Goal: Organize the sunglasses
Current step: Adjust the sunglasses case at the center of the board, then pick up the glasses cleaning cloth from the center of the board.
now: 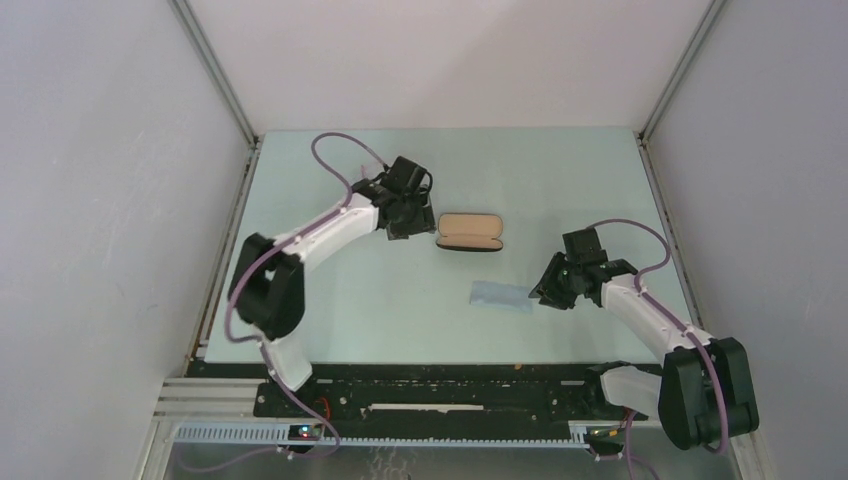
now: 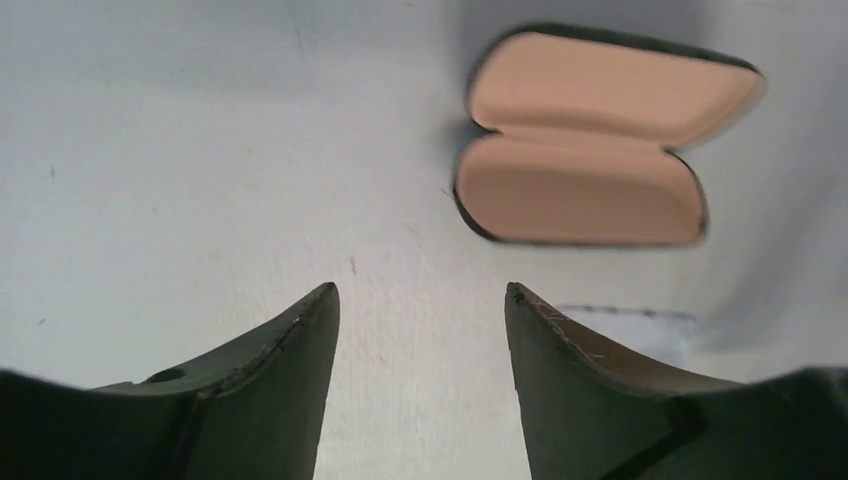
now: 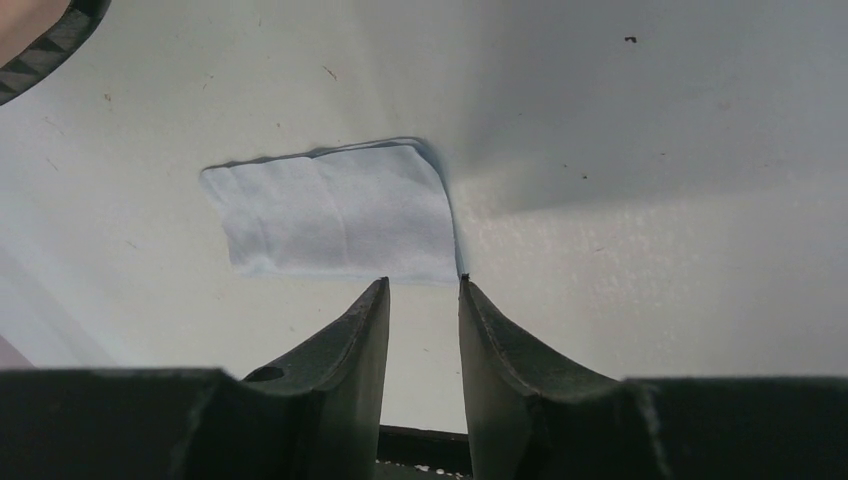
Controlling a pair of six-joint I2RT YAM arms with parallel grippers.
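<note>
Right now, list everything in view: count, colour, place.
case: one, black with tan lining, lying open mid-table
cloth: one, blue-grey, flat on the table, nearer the arm bases than the case
sunglasses: one pair, pink, partly hidden behind the left gripper
table: one, pale, white walls on three sides
left gripper: one, dark, open and empty, by the case's left end
right gripper: one, dark, narrowly open, tips at the cloth's right end

Open black case (image 1: 469, 232) with tan lining, blue-grey cloth (image 1: 502, 295) lying flat nearby, pale table (image 1: 380, 310)
</note>
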